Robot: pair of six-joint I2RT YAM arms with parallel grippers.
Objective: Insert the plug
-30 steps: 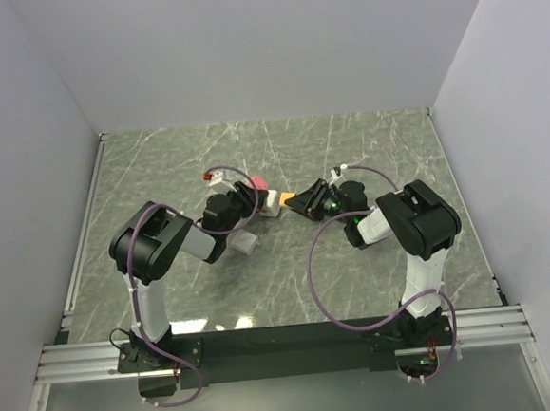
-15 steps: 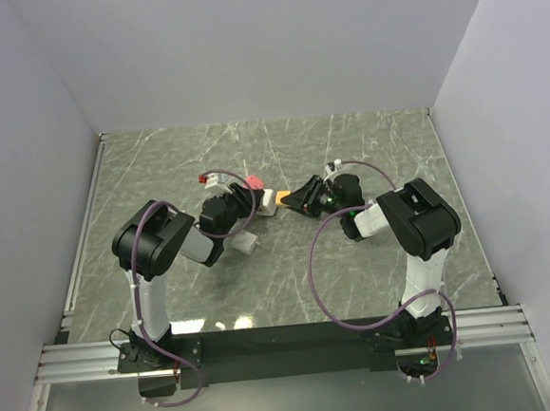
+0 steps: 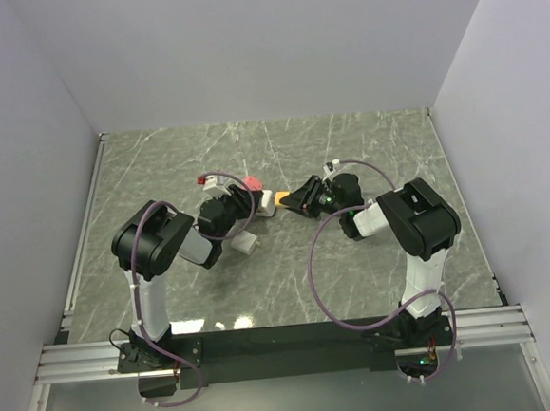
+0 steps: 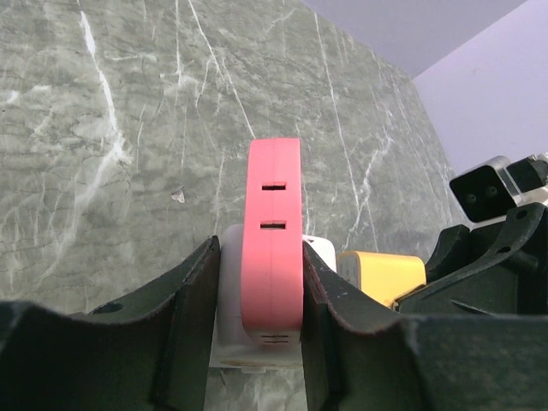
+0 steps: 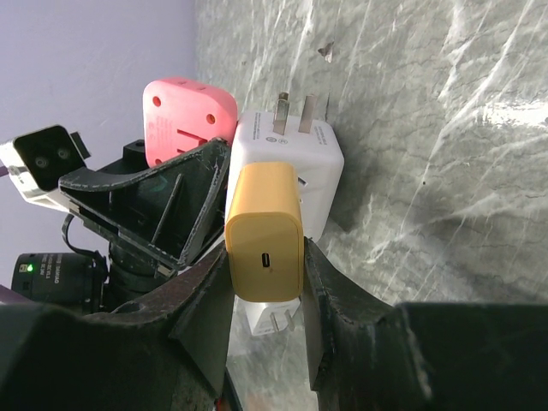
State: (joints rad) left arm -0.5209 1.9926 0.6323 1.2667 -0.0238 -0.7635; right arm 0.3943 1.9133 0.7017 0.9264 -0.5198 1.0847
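The left gripper [image 4: 259,276] clasped the white adapter; the right gripper [image 5: 265,278] clasped the yellow plug [image 5: 264,240], at the white adapter's [image 5: 289,156] 3 o'clock.

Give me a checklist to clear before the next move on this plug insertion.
1. The left fingers clamp the white adapter: ok.
2. The right fingers clamp the yellow plug: ok.
3. The two slots on the pink block's face are uncovered: ok.
4. Space between plug and pink block is free: not ok; a white adapter with bare prongs sits between them.
5. The plug's prongs line up with the slots: cannot tell; its prongs are hidden.
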